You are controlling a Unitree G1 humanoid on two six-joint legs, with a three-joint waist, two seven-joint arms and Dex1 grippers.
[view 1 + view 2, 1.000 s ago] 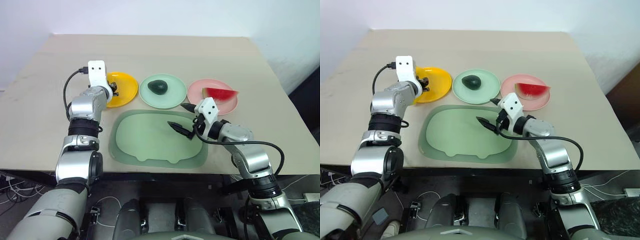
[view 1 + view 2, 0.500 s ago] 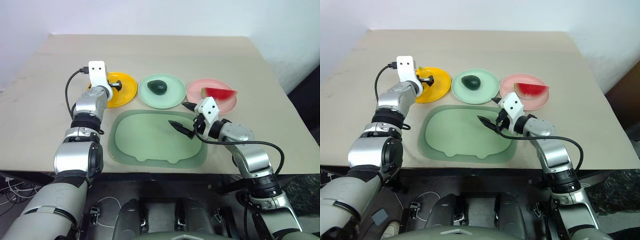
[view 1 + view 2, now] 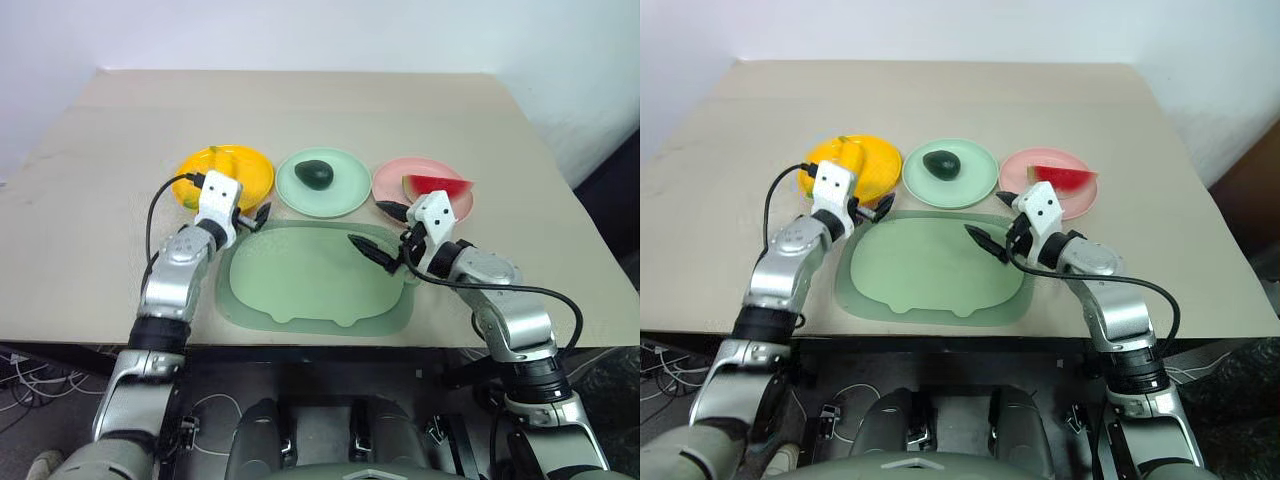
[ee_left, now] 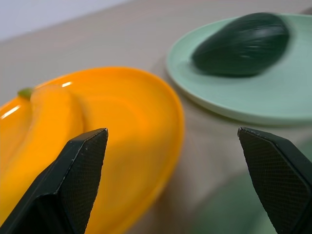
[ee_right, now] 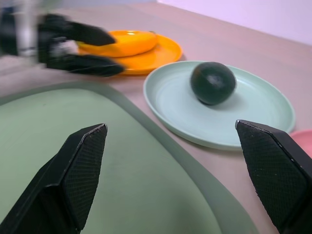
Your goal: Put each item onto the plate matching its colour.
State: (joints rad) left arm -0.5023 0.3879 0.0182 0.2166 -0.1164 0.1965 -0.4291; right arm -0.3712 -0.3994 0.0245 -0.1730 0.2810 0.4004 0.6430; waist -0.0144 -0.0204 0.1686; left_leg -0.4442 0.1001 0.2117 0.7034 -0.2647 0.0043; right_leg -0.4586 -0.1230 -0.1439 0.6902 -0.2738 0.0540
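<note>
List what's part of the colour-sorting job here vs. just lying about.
Job:
- banana on yellow-orange plate
- avocado on mint green plate
- watermelon wedge on pink plate
- left gripper and right gripper, both open, holding nothing

Lying about:
- pale green tray, nothing on it
- table

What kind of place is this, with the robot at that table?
Probably a lab or test room, not a home: a bare table against a plain white wall, toy fruit such as a banana laid on coloured plates, and loose cables on the floor.
</note>
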